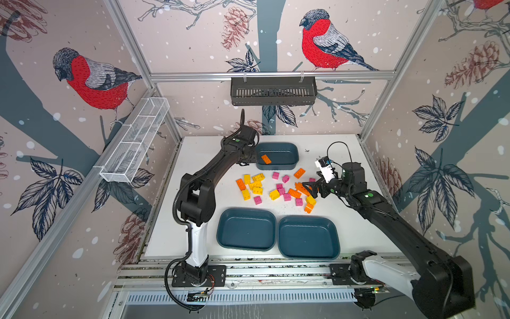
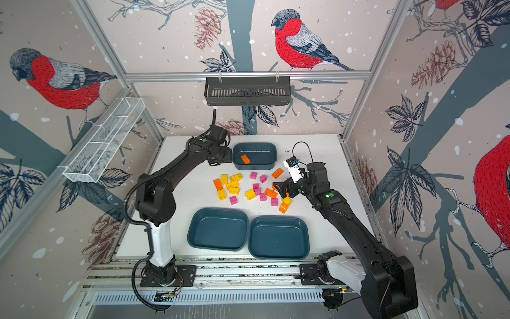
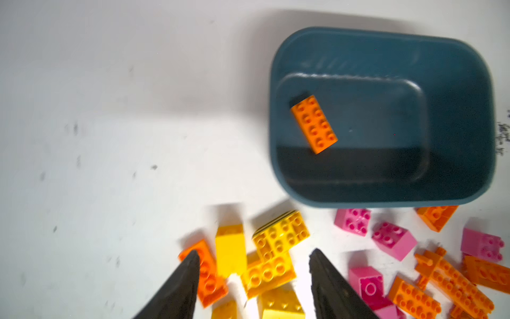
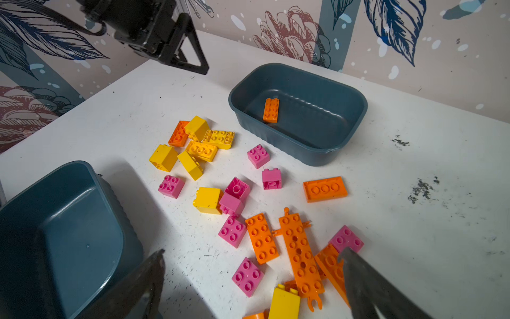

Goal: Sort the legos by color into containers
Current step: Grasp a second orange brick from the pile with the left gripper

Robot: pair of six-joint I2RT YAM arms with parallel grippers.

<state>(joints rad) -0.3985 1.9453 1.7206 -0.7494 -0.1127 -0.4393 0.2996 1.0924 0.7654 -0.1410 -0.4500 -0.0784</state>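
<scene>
My left end effector: released, empty.
My right end effector: spread wide above long orange studded plastic plate.
Grasp: I'd pinch its narrow sides.

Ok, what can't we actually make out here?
Left gripper: in both top views its own wrist hides the jaws.
Long orange plate: in both top views the right gripper covers part of it.
Near wide tub: right wrist view, cut off by the frame edge.
Yellow bricks under the left gripper: left wrist view, blurred and cut off.
Black basket: slotted wall hides its inside.
</scene>
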